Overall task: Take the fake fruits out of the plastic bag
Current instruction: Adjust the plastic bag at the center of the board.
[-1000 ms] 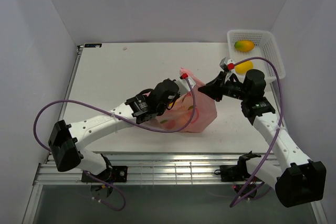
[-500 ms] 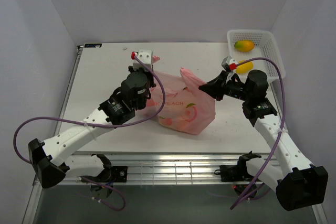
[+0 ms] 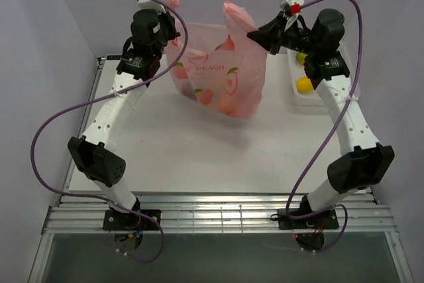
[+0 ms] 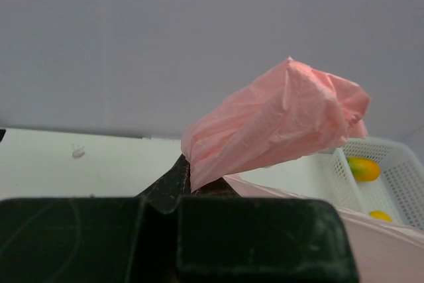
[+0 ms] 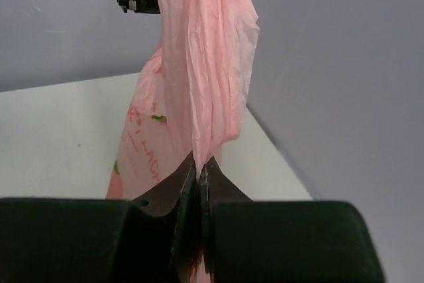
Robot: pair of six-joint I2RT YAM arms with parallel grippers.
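top external: thin translucent pink plastic carrier bag (image 3: 218, 64) hangs between the two raised arms above the white table (image 3: 159, 144); cannot tell if its bottom touches. left gripper (image 3: 169, 23) is clamped on one tie handle, right gripper (image 3: 257, 34) on the other. the bottom shows no clear lumps, so i judge the bag is empty; the peaches are only print on the film. material looks soft, crinkly and slippery, and the bag looks light. the handles are the sound hold, the bottom corners suit tipping. open table lies beneath. white lattice plastic basket (image 3: 306, 101) with a yellow plastic fruit (image 3: 304, 85) crowds the right arm, and the back wall is near.

left wrist: fingers (image 4: 173, 178) pinch a bunched handle that juts past them; yellow-green-red mango (image 4: 364, 168) lies in the basket beyond.

right wrist: jaws are pressed together on a twisted strip of film.
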